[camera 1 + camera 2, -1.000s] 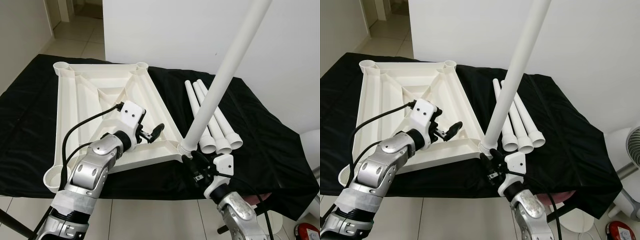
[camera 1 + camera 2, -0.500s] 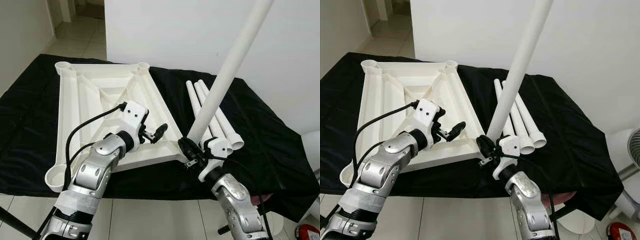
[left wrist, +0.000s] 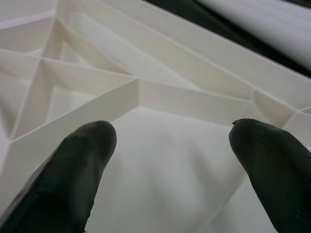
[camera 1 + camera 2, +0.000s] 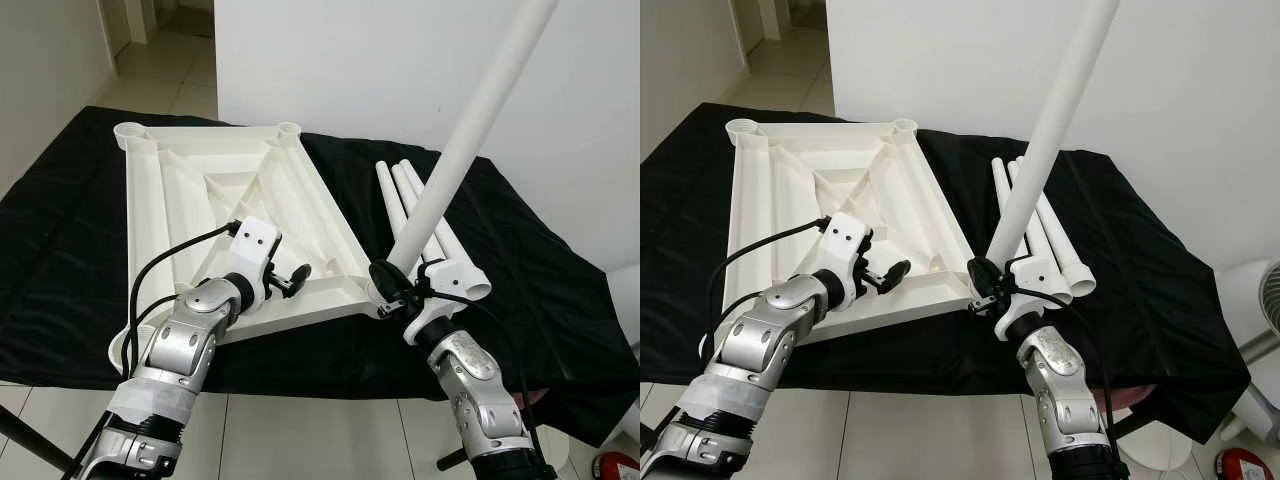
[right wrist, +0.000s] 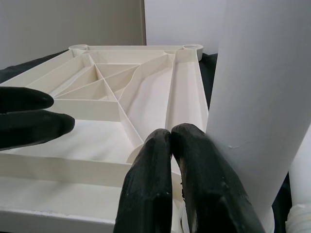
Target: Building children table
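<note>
The white tabletop point(image 4: 180, 190) lies upside down on a black cloth. A long white leg point(image 4: 470, 130) stands tilted in its near right corner socket point(image 4: 372, 292). My right gripper point(image 4: 385, 290) is at the foot of that leg. In the right wrist view its two fingertips point(image 5: 170, 141) are pressed together, shut, just beside the leg point(image 5: 262, 97) and not around it. My left gripper point(image 4: 295, 277) hovers open over the ribbed underside close to the near rim; its fingers point(image 3: 73, 165) are spread wide above a flat panel point(image 3: 165, 160).
Three spare white legs point(image 4: 425, 215) lie side by side on the cloth to the right of the tabletop. The cloth's front edge point(image 4: 300, 370) drops to a tiled floor. A white fan point(image 4: 1265, 300) and a red object point(image 4: 1240, 465) are at the lower right.
My right gripper has risen slightly at the foot of the standing leg. My left gripper has dropped slightly toward the near rim. The camera has shifted a little.
</note>
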`<state>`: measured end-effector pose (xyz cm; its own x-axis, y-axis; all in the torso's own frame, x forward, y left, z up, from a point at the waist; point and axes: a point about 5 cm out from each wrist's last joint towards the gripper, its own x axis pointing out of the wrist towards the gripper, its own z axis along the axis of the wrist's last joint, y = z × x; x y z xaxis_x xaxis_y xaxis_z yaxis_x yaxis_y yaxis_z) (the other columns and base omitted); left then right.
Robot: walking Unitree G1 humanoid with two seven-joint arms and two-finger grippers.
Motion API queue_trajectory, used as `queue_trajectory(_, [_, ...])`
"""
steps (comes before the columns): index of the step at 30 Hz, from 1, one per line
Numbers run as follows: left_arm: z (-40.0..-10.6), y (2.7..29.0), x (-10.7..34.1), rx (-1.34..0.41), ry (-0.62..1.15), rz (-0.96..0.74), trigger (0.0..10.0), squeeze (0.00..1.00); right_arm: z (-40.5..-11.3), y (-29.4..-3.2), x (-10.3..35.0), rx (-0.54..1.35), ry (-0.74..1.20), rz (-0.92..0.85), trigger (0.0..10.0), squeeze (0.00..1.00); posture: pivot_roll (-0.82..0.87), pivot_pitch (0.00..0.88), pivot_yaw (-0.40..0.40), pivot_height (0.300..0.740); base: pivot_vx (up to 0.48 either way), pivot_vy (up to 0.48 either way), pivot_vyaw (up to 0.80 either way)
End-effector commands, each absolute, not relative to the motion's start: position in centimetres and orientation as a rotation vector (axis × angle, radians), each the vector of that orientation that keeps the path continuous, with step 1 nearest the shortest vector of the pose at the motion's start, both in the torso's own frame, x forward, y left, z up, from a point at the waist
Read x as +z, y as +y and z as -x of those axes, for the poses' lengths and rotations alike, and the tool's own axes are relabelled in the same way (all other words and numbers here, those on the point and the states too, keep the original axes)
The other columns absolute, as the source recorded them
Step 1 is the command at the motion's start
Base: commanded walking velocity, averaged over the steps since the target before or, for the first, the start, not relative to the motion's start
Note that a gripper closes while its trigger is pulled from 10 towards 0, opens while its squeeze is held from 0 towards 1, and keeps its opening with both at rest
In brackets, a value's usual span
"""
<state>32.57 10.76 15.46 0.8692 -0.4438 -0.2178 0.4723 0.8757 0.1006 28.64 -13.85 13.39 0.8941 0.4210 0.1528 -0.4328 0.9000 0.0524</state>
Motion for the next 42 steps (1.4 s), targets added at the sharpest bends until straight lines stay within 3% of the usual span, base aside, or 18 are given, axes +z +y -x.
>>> queue_trajectory(1, [-32.8,10.8,15.2,-0.454,0.215,-0.173,10.0,0.0,-28.7,-14.4,13.5,0.419,-0.146,-0.082,10.0,0.0,0.0,0.0,-0.129,0.74,0.0,0.0,0.0])
queue_trajectory(10, [-33.1,10.9,14.5,-0.487,0.269,-0.214,10.0,0.0,-27.7,-13.3,13.0,0.473,-0.136,-0.096,10.0,0.0,-0.02,0.0,-0.119,0.74,0.0,0.0,0.0])
queue_trajectory(11, [-33.0,10.7,14.7,-0.51,0.265,-0.193,10.0,1.0,-27.6,-13.4,12.9,0.471,-0.135,-0.096,10.0,0.0,-0.02,0.0,-0.118,0.74,0.0,0.0,0.0])
queue_trajectory(16, [-32.8,10.0,15.0,-0.57,0.245,-0.192,10.0,1.0,-27.6,-13.4,12.8,0.469,-0.133,-0.097,10.0,0.0,-0.02,0.0,-0.118,0.74,0.0,0.0,0.0])
queue_trajectory(18, [-32.5,9.4,15.4,-0.615,0.222,-0.184,10.0,0.13,-27.4,-13.3,12.5,0.466,-0.128,-0.097,10.0,0.0,-0.02,0.0,-0.119,0.74,0.0,0.0,0.0])
queue_trajectory(20, [-32.5,9.4,15.4,-0.615,0.222,-0.184,10.0,0.13,-27.4,-13.3,12.5,0.466,-0.128,-0.097,10.0,0.0,-0.02,0.0,-0.119,0.74,0.0,0.0,0.0])
queue_trajectory(21, [-32.3,9.1,15.4,-0.63,0.217,-0.182,10.0,0.0,-27.2,-13.3,12.3,0.463,-0.123,-0.096,10.0,0.0,-0.01,0.0,-0.121,0.74,0.0,0.0,0.0])
queue_trajectory(34, [-30.7,8.6,15.4,-0.807,0.206,-0.219,10.0,0.0,-24.9,-13.1,9.2,0.412,-0.037,-0.073,10.0,0.0,-0.01,0.0,-0.121,0.74,0.0,0.0,0.0])
queue_trajectory(42, [-31.1,9.0,13.7,-0.762,0.292,-0.327,10.0,0.0,-24.5,-13.7,9.1,0.376,-0.039,-0.072,10.0,0.0,-0.02,0.0,-0.11,0.74,0.0,0.0,0.0])
